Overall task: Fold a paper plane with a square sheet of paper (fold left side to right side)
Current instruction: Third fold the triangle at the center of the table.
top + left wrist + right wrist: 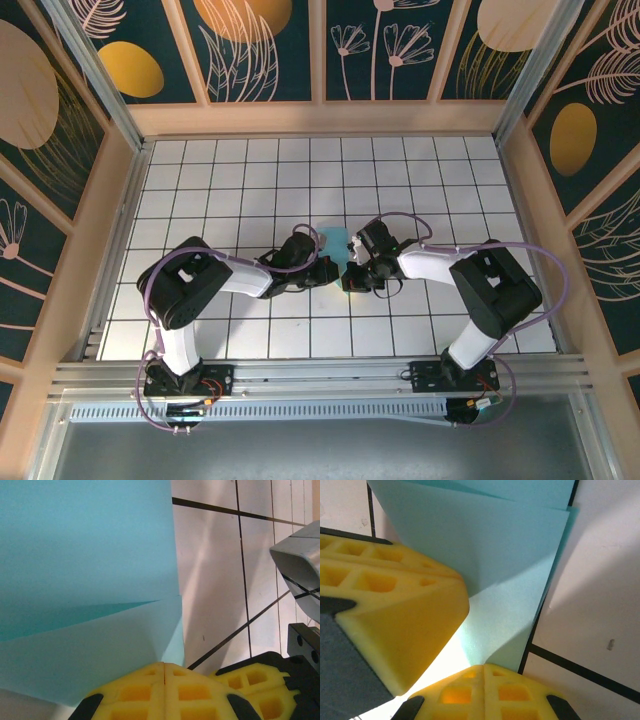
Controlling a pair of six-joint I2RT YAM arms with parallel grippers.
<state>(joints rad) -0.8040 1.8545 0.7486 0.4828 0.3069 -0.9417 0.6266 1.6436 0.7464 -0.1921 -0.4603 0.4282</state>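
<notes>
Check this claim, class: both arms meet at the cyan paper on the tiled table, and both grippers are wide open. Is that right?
No. The grippers are not open: the left gripper and right gripper are both shut, yellow tips pressed together, as each wrist view shows. They do meet at the paper on the table.
</notes>
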